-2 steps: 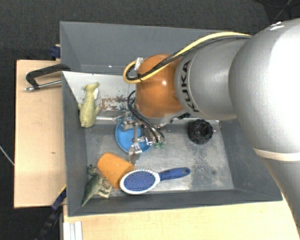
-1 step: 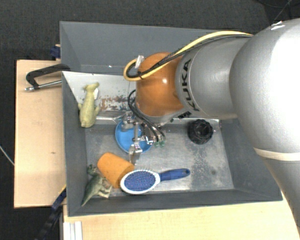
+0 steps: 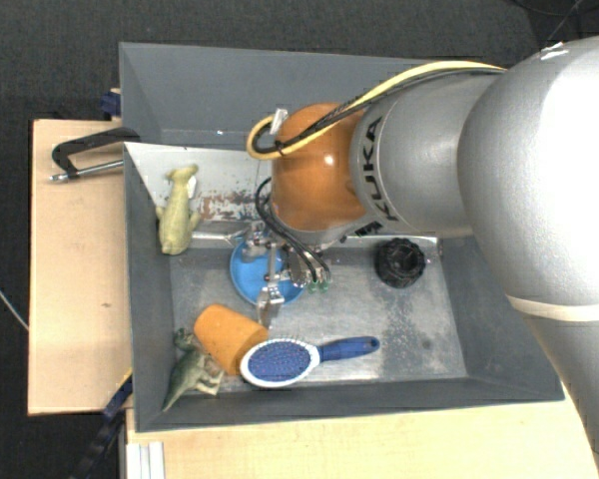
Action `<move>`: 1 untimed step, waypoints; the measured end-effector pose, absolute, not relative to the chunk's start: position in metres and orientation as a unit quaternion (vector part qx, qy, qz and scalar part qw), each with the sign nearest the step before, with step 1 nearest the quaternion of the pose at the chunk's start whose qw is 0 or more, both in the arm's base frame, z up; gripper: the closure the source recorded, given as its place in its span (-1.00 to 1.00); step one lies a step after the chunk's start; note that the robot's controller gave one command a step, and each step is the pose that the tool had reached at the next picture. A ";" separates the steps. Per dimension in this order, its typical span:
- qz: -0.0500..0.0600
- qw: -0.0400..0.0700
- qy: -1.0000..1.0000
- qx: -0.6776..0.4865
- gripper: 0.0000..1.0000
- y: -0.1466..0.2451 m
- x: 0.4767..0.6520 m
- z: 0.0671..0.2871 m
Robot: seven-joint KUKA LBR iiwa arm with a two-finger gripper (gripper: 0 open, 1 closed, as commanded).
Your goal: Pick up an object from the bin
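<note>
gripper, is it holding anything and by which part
Cannot tell. The gripper sits over the blue round thing mid-bin; no grip on it shows.

Things we cannot see whole
The pincer (image 3: 277, 292) covers part of the blue round thing (image 3: 244, 270), and the big grey arm (image 3: 499, 168) runs off the right edge.

We see 6 things in the bin (image 3: 419, 332). Against the back-left wall lies a fish-shaped toy (image 3: 178, 211). Near the middle a disc (image 3: 246, 272) rests on the floor, with the tool (image 3: 280, 285) over its right edge. Well apart to the right sits a round knob (image 3: 399, 262). At the front left a cup (image 3: 225, 334) lies on its side, touching a brush (image 3: 290, 360) on its right. A dinosaur figure (image 3: 188, 372) lies in the front-left corner, just beside the cup.
</note>
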State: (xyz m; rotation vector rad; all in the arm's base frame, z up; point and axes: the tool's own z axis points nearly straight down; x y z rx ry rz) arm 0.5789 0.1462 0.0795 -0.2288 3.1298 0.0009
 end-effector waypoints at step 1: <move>0.001 0.002 0.997 -0.072 -1.00 0.146 0.580 0.080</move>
